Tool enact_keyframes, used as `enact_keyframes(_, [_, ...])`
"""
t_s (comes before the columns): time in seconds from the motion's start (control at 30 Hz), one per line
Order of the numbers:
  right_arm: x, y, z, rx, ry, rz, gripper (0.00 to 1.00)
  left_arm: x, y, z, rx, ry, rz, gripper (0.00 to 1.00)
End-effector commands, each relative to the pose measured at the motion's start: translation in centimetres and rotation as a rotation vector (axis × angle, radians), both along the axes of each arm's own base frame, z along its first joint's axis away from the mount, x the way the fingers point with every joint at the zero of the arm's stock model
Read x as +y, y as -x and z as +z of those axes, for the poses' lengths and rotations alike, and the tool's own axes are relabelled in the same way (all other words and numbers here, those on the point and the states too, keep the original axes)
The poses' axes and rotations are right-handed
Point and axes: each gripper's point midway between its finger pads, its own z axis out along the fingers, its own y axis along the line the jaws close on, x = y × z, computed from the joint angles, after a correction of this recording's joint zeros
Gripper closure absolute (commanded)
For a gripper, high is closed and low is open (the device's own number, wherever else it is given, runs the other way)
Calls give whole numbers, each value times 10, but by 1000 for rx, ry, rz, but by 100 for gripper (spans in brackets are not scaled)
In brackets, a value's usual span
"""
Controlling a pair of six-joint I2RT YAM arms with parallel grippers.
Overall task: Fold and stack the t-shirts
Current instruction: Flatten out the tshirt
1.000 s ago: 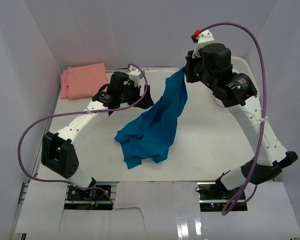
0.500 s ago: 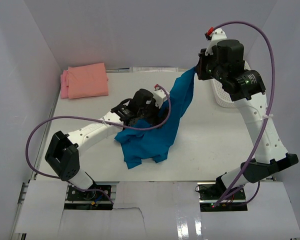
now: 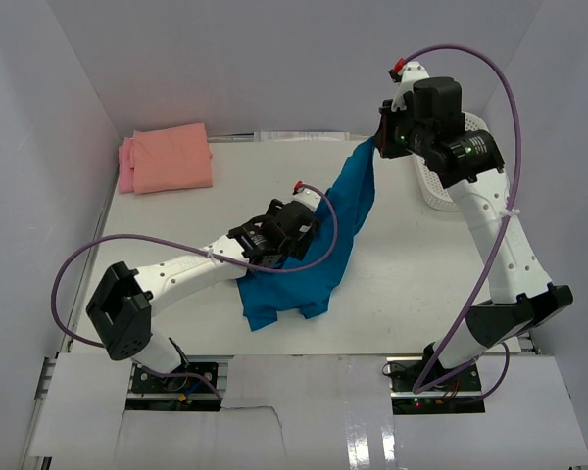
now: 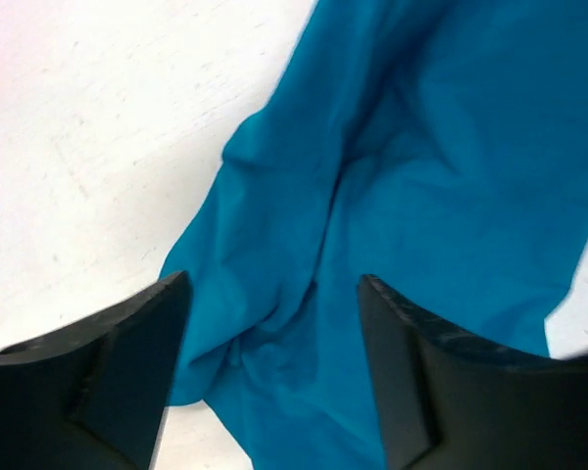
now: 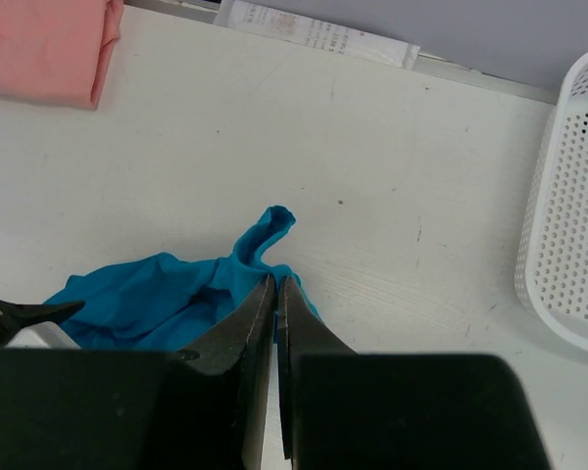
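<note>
A robotics lab test cell — plain white panel walls (image 3: 225, 59) box in the flat white table (image 3: 421, 274), purple cables (image 3: 127, 236) looping above it.

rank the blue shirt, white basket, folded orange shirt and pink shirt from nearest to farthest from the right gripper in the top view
1. Blue shirt, pinched in the right gripper, draping toward the centre.
2. White basket, close on its right, far right side.
3. Orange shirt, folded at the far left.
4. Pink shirt, under the orange one, edge showing slightly farther left.
</note>
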Motion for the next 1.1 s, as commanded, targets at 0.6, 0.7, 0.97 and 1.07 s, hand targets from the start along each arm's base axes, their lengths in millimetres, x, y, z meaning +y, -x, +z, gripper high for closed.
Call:
enact_keyframes(0.6, [4,-2,3,-22,-27,21,92,-28,-28,-66,79,-63,128,43])
enact_keyframes(0.7, [4,-2,1,-19,-26,21,92,-30,-31,-71,72,-66,124,46])
enact_keyframes(0.97, [7,-1,1,-19,-27,44,92,-32,-46,-78,69,-45,133,50])
enact_keyframes(1.07, [7,0,1,-21,-27,46,92,-33,-53,-77,65,-40,140,53])
